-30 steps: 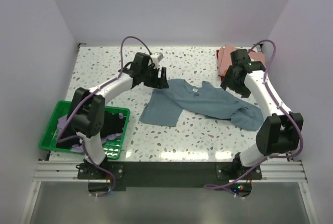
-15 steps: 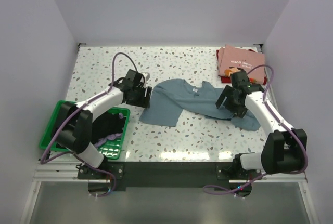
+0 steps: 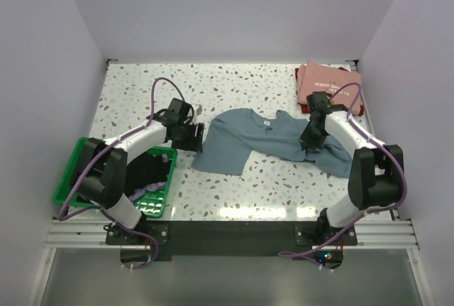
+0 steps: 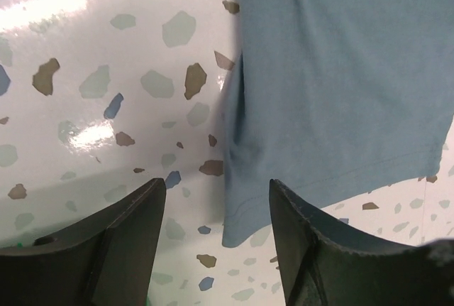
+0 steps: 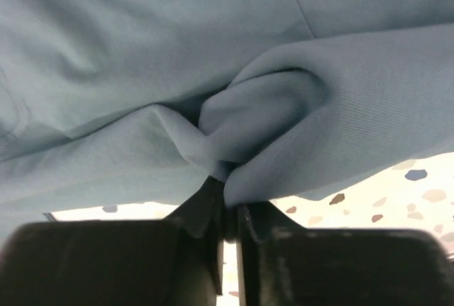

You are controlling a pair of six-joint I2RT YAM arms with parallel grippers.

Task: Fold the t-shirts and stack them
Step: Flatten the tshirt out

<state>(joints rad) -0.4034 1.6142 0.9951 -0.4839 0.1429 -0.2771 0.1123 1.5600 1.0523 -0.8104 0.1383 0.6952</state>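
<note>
- The work surface was a white terrazzo table enclosed by plain pale walls.
- The grey-blue t-shirt lay spread and partly rumpled at the table's centre, between both arms.
- The right gripper was pressed together on a bunched fold of that shirt's right side.
- The left gripper stood with jaws apart over the shirt's near left corner, gripping nothing.
- A folded pink t-shirt lay at the far right, on a dark red one.
- The green basket at the near left held black cloth and lavender cloth.
</note>
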